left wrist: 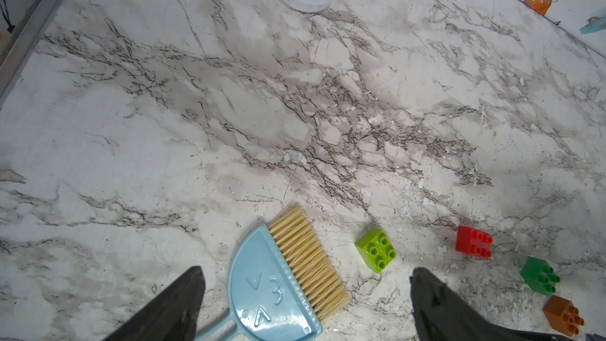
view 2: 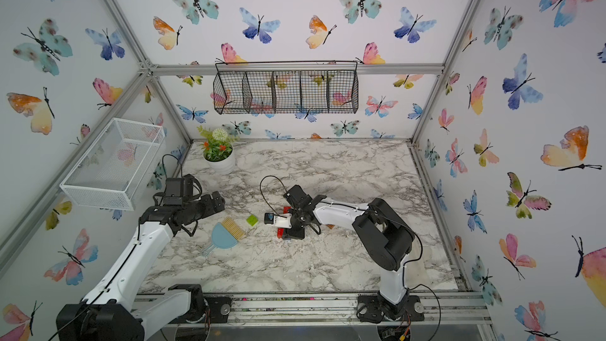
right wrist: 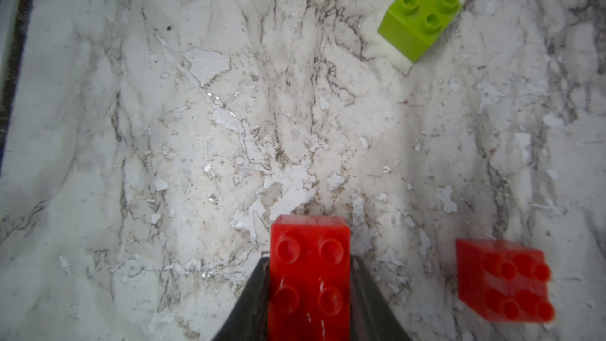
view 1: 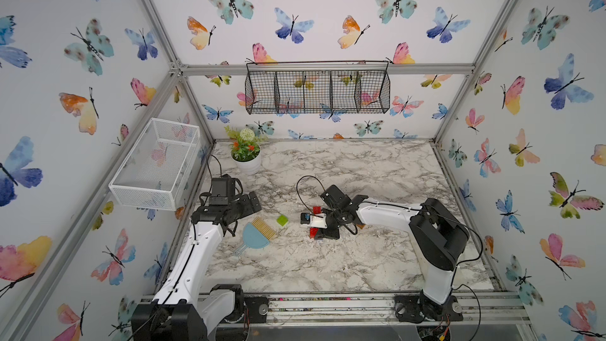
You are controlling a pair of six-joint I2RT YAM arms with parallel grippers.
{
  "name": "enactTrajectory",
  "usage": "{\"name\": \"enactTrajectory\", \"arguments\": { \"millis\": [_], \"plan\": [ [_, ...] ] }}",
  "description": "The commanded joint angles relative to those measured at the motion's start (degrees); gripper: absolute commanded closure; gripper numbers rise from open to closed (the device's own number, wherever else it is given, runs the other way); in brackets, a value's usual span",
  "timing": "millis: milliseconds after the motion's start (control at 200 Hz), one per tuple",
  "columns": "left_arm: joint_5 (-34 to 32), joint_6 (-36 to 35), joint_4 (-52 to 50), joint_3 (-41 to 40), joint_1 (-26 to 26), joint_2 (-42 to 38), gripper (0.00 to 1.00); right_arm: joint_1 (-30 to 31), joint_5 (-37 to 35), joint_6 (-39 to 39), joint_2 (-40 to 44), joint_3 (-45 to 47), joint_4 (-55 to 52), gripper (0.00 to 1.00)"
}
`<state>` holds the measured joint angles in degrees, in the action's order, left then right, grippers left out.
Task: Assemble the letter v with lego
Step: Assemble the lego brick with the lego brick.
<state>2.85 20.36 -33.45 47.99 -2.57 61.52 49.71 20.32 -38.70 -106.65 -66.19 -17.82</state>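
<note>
Presently finds right gripper [right wrist: 310,265] closed on long red brick [right wrist: 310,290], its long axis running toward 9 o'clock, lime brick [view 1: 282,220] ahead near 10 o'clock in a top view; left gripper [left wrist: 305,270] wide open, empty.

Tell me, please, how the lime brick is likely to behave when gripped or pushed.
The lime brick looks like rigid plastic, so it should keep its shape when gripped. It sits flat, studs up, on the table, so a push probably slides rather than tips it. Smooth sides may slip.
</note>
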Motion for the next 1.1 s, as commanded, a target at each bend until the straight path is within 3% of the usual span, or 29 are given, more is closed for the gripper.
{"name": "enactTrajectory", "arguments": {
  "millis": [0,265,496,1096],
  "plan": [
    [-0.06,-0.24,-0.11,-0.43,0.37,-0.08,0.02,0.26,-4.42,1.62,4.62,0.63,3.19,0.99],
    [-0.02,-0.29,-0.1,-0.4,0.37,-0.08,0.02,0.44,1.45,-1.12,7.3,3.28,3.12,0.99],
    [0.06,-0.31,-0.12,-0.37,0.37,-0.08,0.02,0.39,1.33,-4.36,3.44,1.78,-2.77,0.99],
    [-0.29,-0.14,-0.12,-0.44,0.39,-0.26,0.02,0.39,1.22,-4.8,-0.79,0.2,-2.73,0.99]
  ]
}}
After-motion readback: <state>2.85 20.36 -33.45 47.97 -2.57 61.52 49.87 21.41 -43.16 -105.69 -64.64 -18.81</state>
